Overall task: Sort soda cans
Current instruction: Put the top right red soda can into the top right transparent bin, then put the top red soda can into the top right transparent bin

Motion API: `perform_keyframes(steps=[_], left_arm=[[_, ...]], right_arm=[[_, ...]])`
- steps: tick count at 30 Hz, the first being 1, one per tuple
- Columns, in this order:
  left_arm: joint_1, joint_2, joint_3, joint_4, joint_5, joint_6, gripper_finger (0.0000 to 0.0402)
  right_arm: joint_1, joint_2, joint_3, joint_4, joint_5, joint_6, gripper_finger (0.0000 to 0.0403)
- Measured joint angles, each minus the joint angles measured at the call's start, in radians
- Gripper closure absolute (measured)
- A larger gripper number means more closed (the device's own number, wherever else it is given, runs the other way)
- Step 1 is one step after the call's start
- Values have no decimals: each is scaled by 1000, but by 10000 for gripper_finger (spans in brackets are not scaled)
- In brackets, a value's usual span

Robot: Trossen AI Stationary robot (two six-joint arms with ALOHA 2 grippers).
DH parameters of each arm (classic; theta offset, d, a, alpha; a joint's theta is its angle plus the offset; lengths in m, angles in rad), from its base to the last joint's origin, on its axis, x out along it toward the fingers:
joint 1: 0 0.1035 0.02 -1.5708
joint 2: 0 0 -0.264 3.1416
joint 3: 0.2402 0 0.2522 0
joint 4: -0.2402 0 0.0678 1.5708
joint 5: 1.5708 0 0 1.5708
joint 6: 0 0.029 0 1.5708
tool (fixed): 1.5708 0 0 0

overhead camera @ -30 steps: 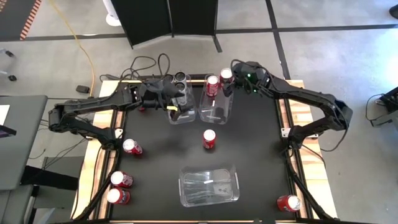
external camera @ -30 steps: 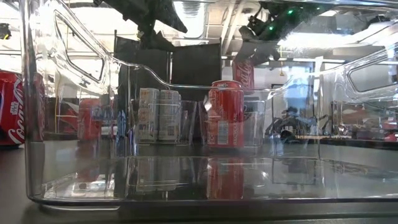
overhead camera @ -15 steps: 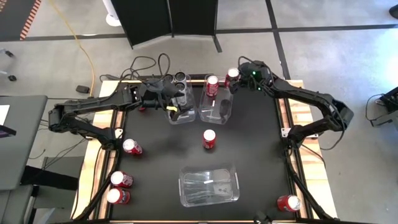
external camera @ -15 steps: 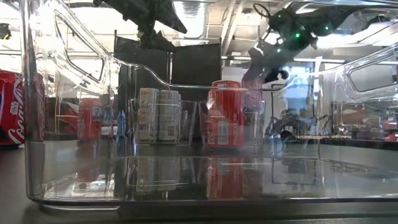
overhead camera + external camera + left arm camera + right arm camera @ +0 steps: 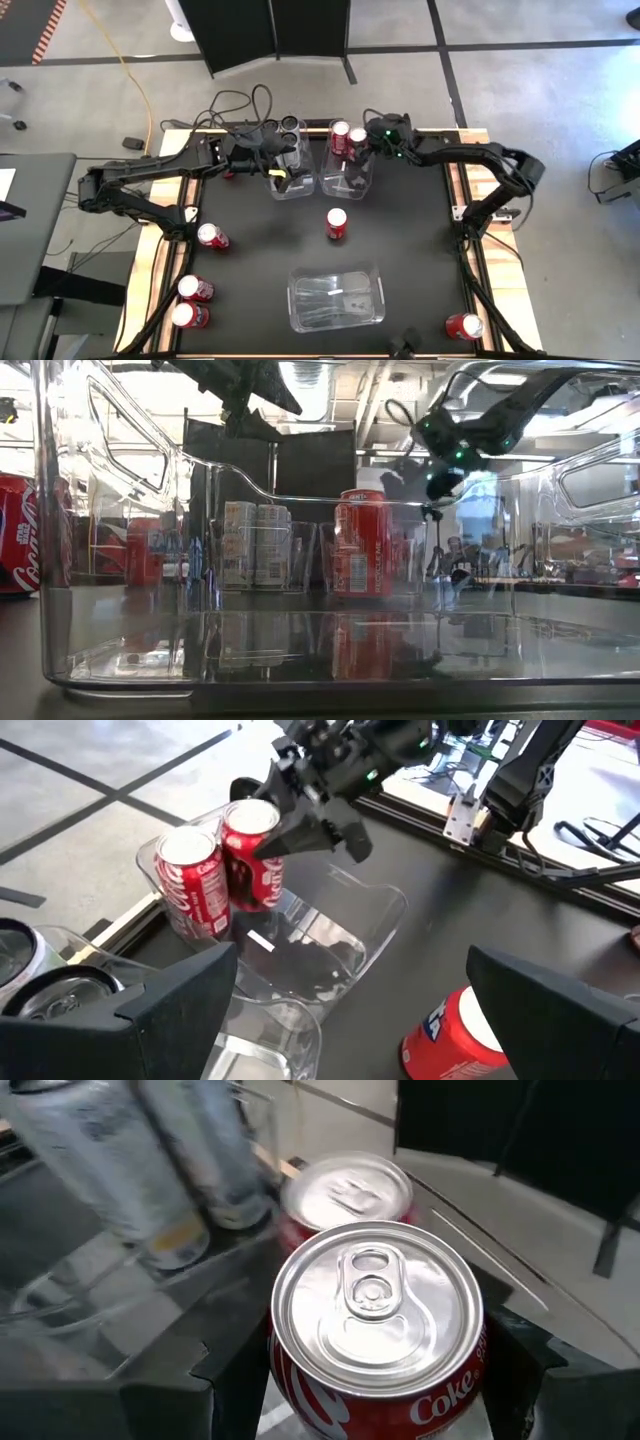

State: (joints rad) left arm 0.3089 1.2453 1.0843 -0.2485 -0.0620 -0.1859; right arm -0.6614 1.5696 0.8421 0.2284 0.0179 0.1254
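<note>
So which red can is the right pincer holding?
The right pincer holds the red can over the right-hand clear bin, beside the can already standing in it. The other red cans stand loose on the table.

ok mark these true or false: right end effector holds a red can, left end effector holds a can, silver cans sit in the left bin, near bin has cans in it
1. The right end effector grips a red can over the right bin: true.
2. The left end effector holds a can: false, it is open and empty.
3. Silver cans stand in the left bin: true.
4. The near bin holds cans: false, none in it.
</note>
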Motion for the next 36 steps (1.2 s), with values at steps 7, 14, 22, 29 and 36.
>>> perform_keyframes(steps=[7, 14, 22, 29, 36], left_arm=[[0, 0, 0, -7, -1, -30, 12], [0, 0, 0, -8, -1, -39, 12], [6, 0, 0, -8, -13, -175, 12], [-30, 0, 0, -22, -12, -30, 17], [-13, -5, 0, -173, -95, -144, 24]], right_arm=[[-19, 47, 0, 10, 42, -23, 131], [-30, 55, 2, 18, 38, -27, 107], [-42, 50, 3, 21, 41, 8, 14], [-25, -69, 3, 17, 94, 105, 21], [7, -269, 3, -58, 112, 137, 25]])
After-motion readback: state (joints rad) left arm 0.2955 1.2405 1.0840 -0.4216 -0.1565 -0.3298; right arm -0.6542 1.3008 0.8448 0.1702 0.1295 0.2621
